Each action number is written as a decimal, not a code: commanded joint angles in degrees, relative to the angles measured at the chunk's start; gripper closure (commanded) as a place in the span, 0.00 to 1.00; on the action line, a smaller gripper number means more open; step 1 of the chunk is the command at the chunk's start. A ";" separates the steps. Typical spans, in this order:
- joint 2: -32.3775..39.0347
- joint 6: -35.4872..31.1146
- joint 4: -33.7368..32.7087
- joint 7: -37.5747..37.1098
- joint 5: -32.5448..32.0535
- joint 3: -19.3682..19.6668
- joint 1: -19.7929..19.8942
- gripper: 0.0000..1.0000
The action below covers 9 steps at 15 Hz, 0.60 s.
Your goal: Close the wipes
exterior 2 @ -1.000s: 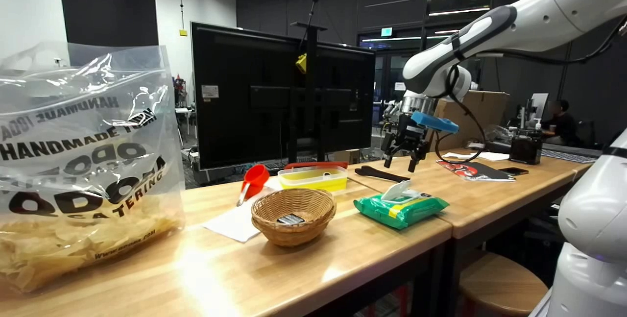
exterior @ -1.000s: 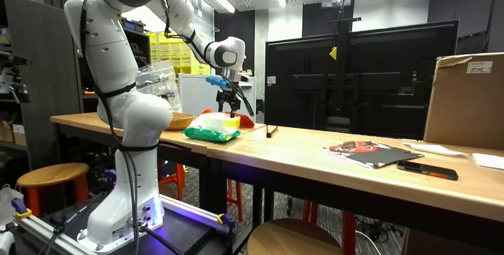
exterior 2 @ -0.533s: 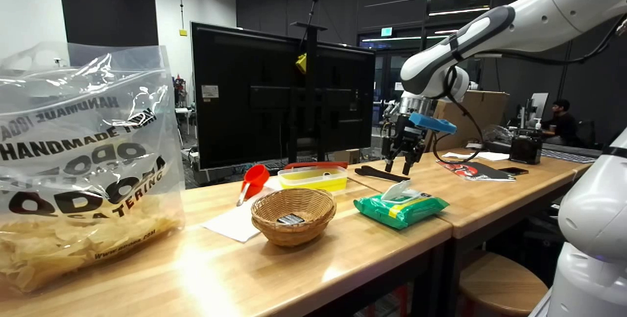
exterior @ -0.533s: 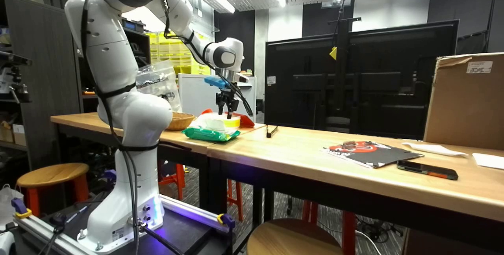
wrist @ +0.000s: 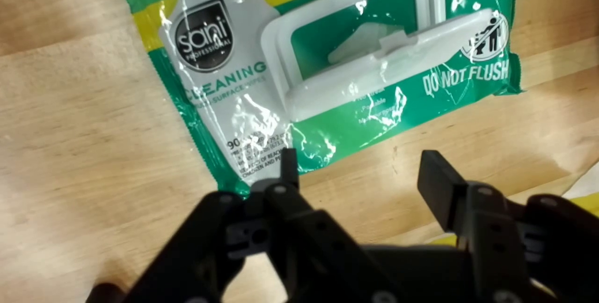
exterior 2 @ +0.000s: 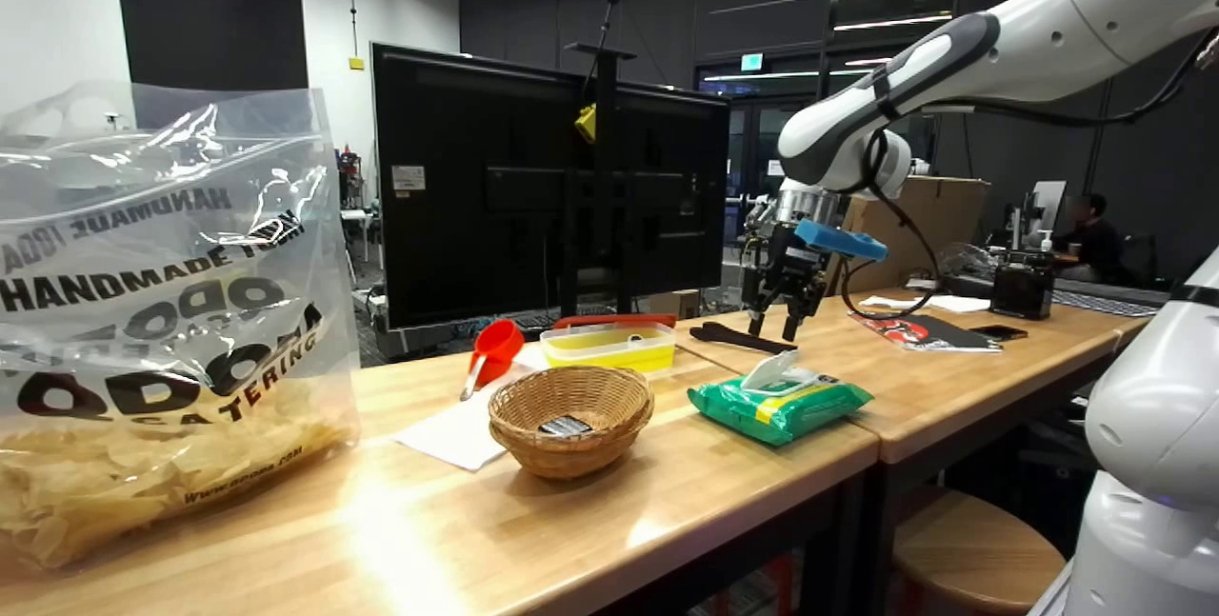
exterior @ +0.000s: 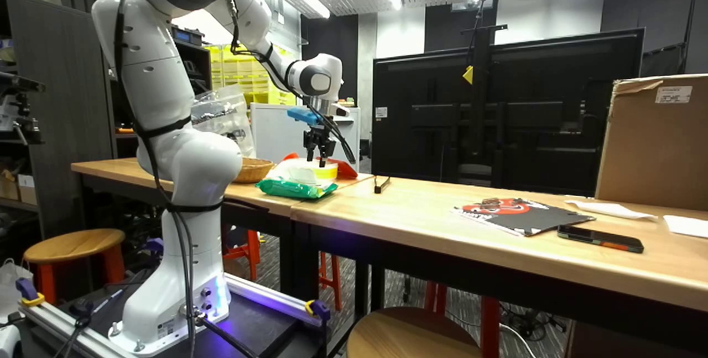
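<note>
The wipes, a soft green pack (exterior 2: 786, 411), lie flat on the wooden table and also show in an exterior view (exterior: 297, 188) and in the wrist view (wrist: 332, 129). The pack's white plastic lid (wrist: 393, 66) is tilted up from its frame, leaving the opening uncovered; it also stands up in an exterior view (exterior 2: 769, 368). My gripper (wrist: 358, 167) has its black fingers apart with nothing between them. In both exterior views the gripper (exterior 2: 773, 327) (exterior: 316, 161) points down, above the table and beside the pack, apart from the lid.
A wicker basket (exterior 2: 571, 445), a yellow container (exterior 2: 609, 354) and a red scoop (exterior 2: 497, 349) stand near the pack. A black tool (exterior 2: 741, 338) lies behind it. A chip bag (exterior 2: 171, 330) stands further off. A dark flat item (exterior: 525, 217) and a phone (exterior: 600, 238) lie on the table.
From one second to half a second ago my gripper went down slightly and its fingers came somewhat closer together. Since then it looks still. The wipes and lid have not moved.
</note>
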<state>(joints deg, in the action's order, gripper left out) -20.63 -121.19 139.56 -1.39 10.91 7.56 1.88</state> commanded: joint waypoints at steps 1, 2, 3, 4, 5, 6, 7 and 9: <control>0.05 0.18 -0.11 0.25 0.30 -0.78 0.85 0.08; -0.15 0.32 -0.25 -0.41 -0.52 -1.29 0.91 0.07; -0.32 1.03 -0.61 -1.11 -1.67 -2.00 0.89 0.04; -0.34 1.43 -0.83 -1.96 -2.80 -2.69 0.94 0.01; -0.20 1.71 -1.03 -2.41 -3.86 -3.37 0.82 0.00; -0.08 2.09 -1.25 -2.62 -4.61 -3.91 0.65 0.00; 0.09 2.75 -1.52 -2.83 -5.26 -4.50 0.41 0.00; 0.40 3.80 -1.96 -4.02 -7.75 -6.15 0.32 0.00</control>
<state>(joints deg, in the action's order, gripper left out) -20.58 -119.87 139.04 -3.33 6.24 3.69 1.85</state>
